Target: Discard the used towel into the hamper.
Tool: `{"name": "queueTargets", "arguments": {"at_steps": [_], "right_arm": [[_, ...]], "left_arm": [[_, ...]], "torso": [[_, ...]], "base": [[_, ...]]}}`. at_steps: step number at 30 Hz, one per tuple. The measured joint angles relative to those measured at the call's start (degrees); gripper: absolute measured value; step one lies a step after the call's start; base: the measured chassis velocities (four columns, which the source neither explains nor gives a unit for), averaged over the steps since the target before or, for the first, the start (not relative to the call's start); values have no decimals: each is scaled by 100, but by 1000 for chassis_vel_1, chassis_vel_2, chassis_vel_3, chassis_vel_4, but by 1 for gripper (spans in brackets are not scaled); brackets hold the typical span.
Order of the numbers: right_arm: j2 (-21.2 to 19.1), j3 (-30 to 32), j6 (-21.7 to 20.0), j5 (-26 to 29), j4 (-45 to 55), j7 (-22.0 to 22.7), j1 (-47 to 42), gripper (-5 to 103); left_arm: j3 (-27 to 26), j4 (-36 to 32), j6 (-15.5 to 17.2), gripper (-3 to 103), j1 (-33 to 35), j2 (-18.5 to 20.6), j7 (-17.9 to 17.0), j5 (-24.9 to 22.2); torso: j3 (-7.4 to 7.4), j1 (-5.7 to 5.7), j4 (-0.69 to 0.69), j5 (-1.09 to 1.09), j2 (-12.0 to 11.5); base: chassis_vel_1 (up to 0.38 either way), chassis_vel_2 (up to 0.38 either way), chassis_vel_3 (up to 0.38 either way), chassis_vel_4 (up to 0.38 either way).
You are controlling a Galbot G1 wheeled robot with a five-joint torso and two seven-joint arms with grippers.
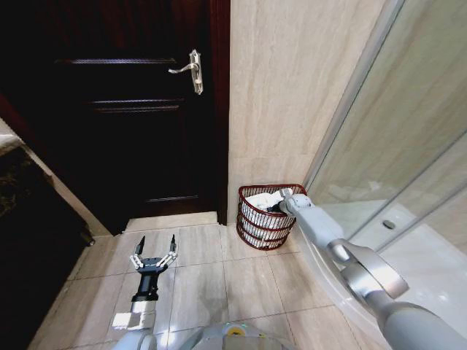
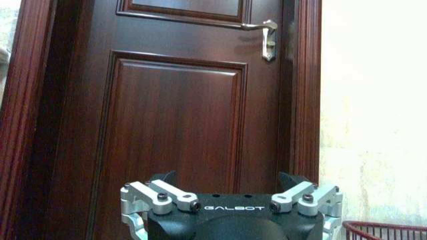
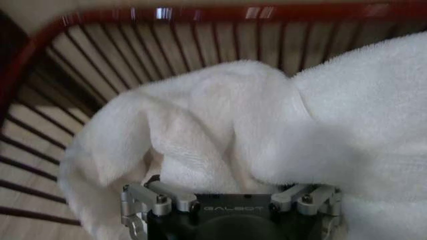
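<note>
Hamper (image 1: 264, 219) stands on the tile floor by the far wall, right of the dark door (image 1: 139, 109). White towel (image 3: 267, 135) lies bunched inside it. Right gripper (image 1: 284, 204) reaches over the rim into the folds; it is open, not pinching. Left gripper (image 1: 154, 251) hovers spread, near left. Towel looks soft, light, floppy; a raised fold likely grips best.
</note>
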Motion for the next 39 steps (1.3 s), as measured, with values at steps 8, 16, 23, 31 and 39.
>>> {"name": "queueTargets", "arguments": {"at_steps": [8, 16, 23, 31, 39], "right_arm": [[-909, 357, 111, 594, 2082, 1102, -747, 100], [-1927, 858, 477, 1561, 3799, 2374, -1464, 100], [-2524, 1819, 1622, 1809, 5542, 3391, -2527, 100], [-1943, 3542, 1985, 883, 7549, 3742, -4760, 100], [-222, 4152, 3267, -2011, 8555, 3104, -6865, 100]], "left_arm": [[-4, 59, -36, 100, -124, 18, -50, -82], [2, -23, -39, 100, -138, -85, -133, -113], [41, -75, 61, 100, -97, -115, -558, -5], [60, -145, 294, 100, -183, 61, -647, -54], [101, -183, 394, 100, -301, 311, -637, -223]], "torso": [[-1, 0, -4, -1, 0], [-2, 0, -2, -1, 0], [-3, -1, -1, -7, 0], [-4, -2, -2, -5, 0], [-4, -2, -2, -4, 1]], "base": [[0, 0, 0, 0], [0, 0, 0, 0], [0, 0, 0, 0], [0, 0, 0, 0], [0, 0, 0, 0]]}}
